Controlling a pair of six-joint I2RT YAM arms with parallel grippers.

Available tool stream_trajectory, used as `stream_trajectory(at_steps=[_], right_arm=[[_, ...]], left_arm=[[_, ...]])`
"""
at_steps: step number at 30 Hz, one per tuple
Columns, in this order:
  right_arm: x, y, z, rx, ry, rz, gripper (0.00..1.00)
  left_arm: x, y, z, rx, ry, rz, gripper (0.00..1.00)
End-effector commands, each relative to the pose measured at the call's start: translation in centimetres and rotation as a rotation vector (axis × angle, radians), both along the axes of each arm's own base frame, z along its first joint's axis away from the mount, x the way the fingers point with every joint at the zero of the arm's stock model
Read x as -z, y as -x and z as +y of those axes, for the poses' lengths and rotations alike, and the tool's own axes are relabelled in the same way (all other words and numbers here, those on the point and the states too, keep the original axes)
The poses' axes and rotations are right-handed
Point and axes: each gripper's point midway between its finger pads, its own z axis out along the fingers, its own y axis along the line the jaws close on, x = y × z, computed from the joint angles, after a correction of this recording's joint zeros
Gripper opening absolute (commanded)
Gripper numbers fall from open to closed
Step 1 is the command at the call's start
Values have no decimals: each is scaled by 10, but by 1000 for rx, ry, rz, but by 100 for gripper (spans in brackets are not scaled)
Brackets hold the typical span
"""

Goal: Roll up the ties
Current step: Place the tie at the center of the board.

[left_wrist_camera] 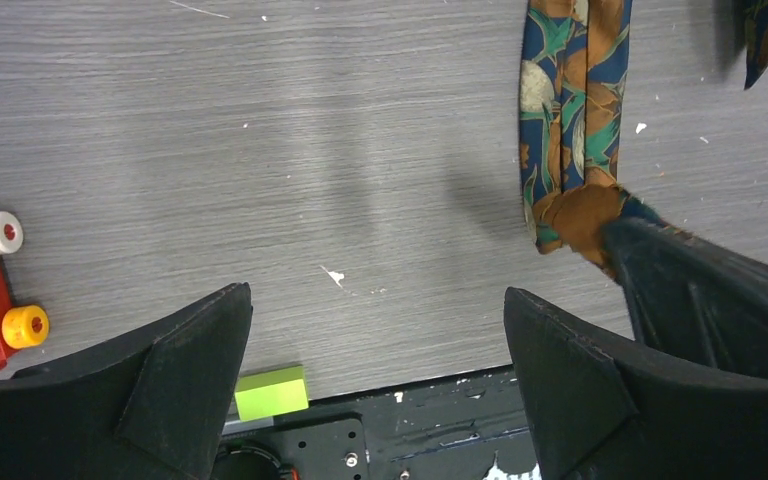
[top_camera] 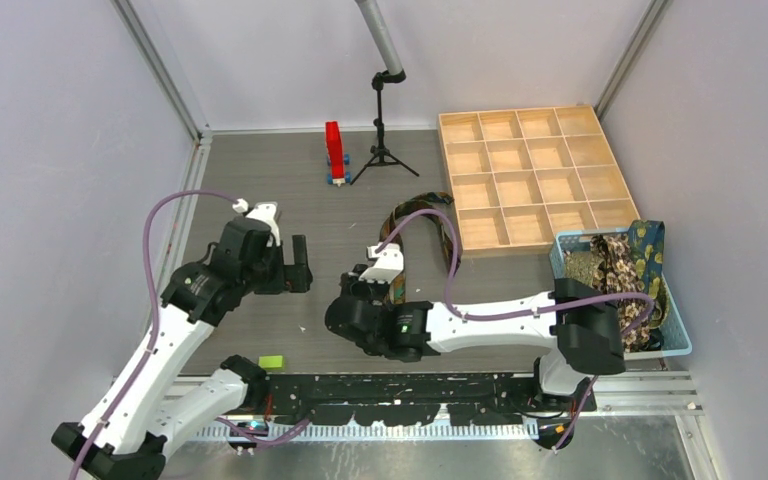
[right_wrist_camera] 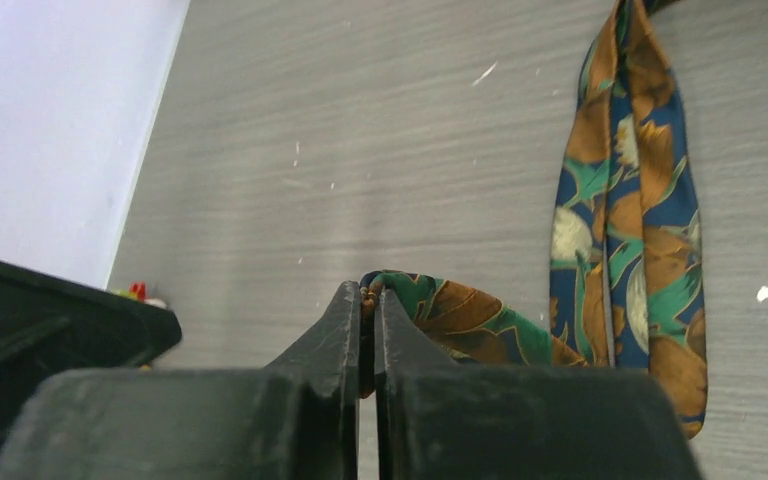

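One navy tie with orange and teal leaves (top_camera: 422,208) lies in a curve on the grey table, and shows in the left wrist view (left_wrist_camera: 568,110) and right wrist view (right_wrist_camera: 628,215). My right gripper (top_camera: 370,284) is shut on the folded end of this tie (right_wrist_camera: 440,305), well above the table; its jaws (right_wrist_camera: 368,296) pinch the fabric. My left gripper (top_camera: 300,264) is open and empty, just left of the right gripper. Its fingers (left_wrist_camera: 195,370) frame bare table, with the tie end to their right. Several more ties (top_camera: 615,262) lie heaped in the light blue basket (top_camera: 676,335).
A wooden tray with several compartments (top_camera: 532,178) stands at the back right. A red brick tower (top_camera: 334,152) and a small black tripod (top_camera: 381,130) stand at the back. A lime green brick (top_camera: 271,361) lies by the near edge, also in the left wrist view (left_wrist_camera: 271,392).
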Motion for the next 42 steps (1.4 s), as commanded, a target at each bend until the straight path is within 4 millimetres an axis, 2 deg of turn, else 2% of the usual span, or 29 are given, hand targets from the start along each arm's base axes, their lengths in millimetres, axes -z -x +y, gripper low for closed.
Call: stream_trajectory(at_steps=[1,2,5,6,8,10,12,13,16,18,20,23,27,32,36,42], right_arm=[[-21,20,13,-130,-112,69,17],[-20,26,16,-190,-95,86,33],[-24,46,18,-356,-39,102,71],[-29,50,15,-392,-21,100,77],[-46,50,5,-420,27,67,83],[-67,40,-12,-394,79,22,85],[-77,17,-35,-328,110,34,84],[-74,-7,-53,-289,115,86,81],[-50,-58,-78,-259,69,267,75],[-31,-82,-91,-228,116,372,73],[-11,-99,-101,-190,228,457,78],[15,-116,-104,-178,347,574,89],[42,-137,-94,-205,353,652,95],[71,-157,-88,-174,336,727,92],[88,-173,-87,-135,349,746,87],[110,-190,-90,-116,361,778,84]], left_arm=[[-19,4,11,-79,25,-54,100],[-20,5,11,-86,32,-57,100],[-22,11,10,-92,63,-58,100],[-22,13,9,-91,75,-53,100],[-23,16,5,-81,99,-41,100],[-22,19,-3,-64,134,-20,98],[-19,21,-12,-41,168,16,95],[-17,22,-16,-34,178,36,94],[-5,25,-32,1,216,127,91],[4,26,-37,1,220,173,89],[15,26,-39,-16,208,216,89],[29,24,-45,-31,203,264,90],[45,20,-50,-63,197,298,90],[59,14,-52,-109,194,315,89],[73,8,-54,-145,190,331,89],[91,-2,-53,-232,156,360,89]])
